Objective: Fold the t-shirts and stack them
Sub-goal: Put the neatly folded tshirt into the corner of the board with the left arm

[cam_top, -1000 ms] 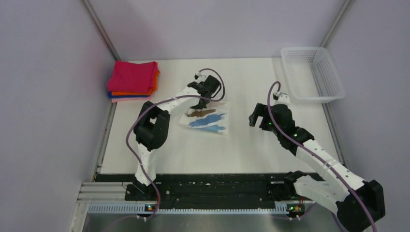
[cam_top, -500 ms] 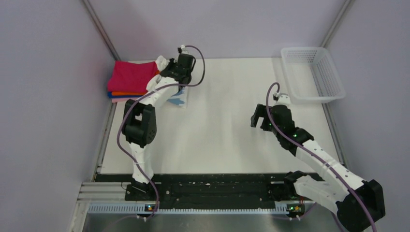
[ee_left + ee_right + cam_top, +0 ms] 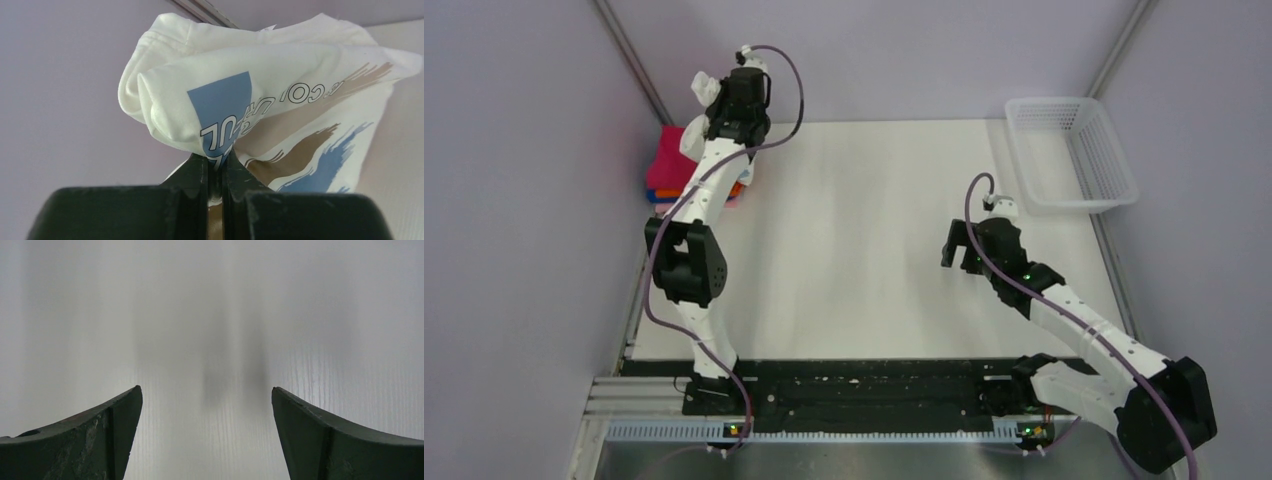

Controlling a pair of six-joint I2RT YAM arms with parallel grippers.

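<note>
The white t-shirt is carrying print: outlined capitals reading "CO" over a brown brushstroke, and "FUL" running off a solid blue block, the rest of each word being lost in the folds. A blue brushstroke is lying below the brown ones. No other writing is showing anywhere.

The left jaws are clenching a bunched fold of this shirt, right at the "FUL" lettering, and the cloth is billowing out crumpled beyond them. The left arm is reaching to the far left corner of the bench, holding the shirt raised above the stack of folded shirts, close to the side wall and the corner post. The stack is sitting tight against the bench's left edge; magenta is showing on top with orange and blue edges beneath, and the arm is hiding too much of it for a count.

The right jaws are standing released, wide apart, over bare bench to the right of centre, with nothing between them. The right arm is keeping well apart from the left. One white mesh basket is sitting at the far right corner. The whole middle of the bench is lying open between the two arms.
</note>
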